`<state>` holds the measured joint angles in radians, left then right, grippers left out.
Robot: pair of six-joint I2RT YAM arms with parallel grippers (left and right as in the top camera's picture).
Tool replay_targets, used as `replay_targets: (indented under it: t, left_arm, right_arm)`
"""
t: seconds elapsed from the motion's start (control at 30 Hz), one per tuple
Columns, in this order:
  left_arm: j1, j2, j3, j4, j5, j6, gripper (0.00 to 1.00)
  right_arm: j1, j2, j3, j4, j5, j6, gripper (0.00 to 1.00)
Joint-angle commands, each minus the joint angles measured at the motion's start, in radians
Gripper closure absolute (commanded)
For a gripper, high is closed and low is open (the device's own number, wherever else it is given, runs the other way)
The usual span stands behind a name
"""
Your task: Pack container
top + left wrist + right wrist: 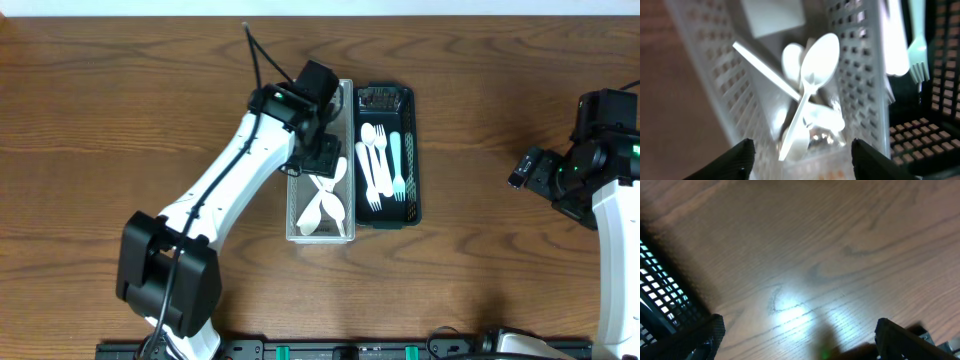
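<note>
A clear perforated container (293, 222) lies mid-table with white plastic spoons (326, 205) in it. Beside it on the right a dark green tray (414, 160) holds white forks and spoons (372, 165) and a pale green fork (396, 160). My left gripper (322, 150) hovers over the far half of the clear container, open and empty. In the left wrist view its fingers (800, 157) spread above a white spoon (812, 80) inside the container (860, 75). My right gripper (530, 170) is at the far right, open over bare table (797, 330).
The wooden table (500, 270) surrounds both containers. The dark tray's corner (660, 300) shows at the left edge of the right wrist view. The arm bases stand at the table's front edge.
</note>
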<state>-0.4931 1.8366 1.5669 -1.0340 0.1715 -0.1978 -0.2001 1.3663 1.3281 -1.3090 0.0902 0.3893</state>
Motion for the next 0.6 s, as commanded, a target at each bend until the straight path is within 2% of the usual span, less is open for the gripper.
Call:
replay_targets:
  t: [0.0,0.2,0.33,0.4,0.57]
  left_arm:
    - [0.042,-0.069,0.063,-0.046,-0.018,-0.006,0.35]
    - [0.138,-0.232,0.122,-0.172,-0.034,0.022,0.35]
    - [0.21,-0.377,0.122,-0.254,-0.146,0.025,0.34]
    - [0.246,-0.459,0.122,-0.298,-0.211,0.032,0.35]
    - [0.291,-0.649,0.122,-0.362,-0.263,0.032,0.34]
  right_arm:
    - [-0.008,-0.001,-0.002,0.02,-0.057,-0.083,0.01]
    - [-0.008,-0.045,0.0,0.135,-0.252,-0.251,0.01]
    - [-0.008,-0.143,0.026,0.215,-0.372,-0.341,0.01]
    - [-0.008,-0.211,0.053,0.232,-0.386,-0.354,0.01]
    - [-0.008,-0.407,0.151,0.236,-0.386,-0.377,0.01]
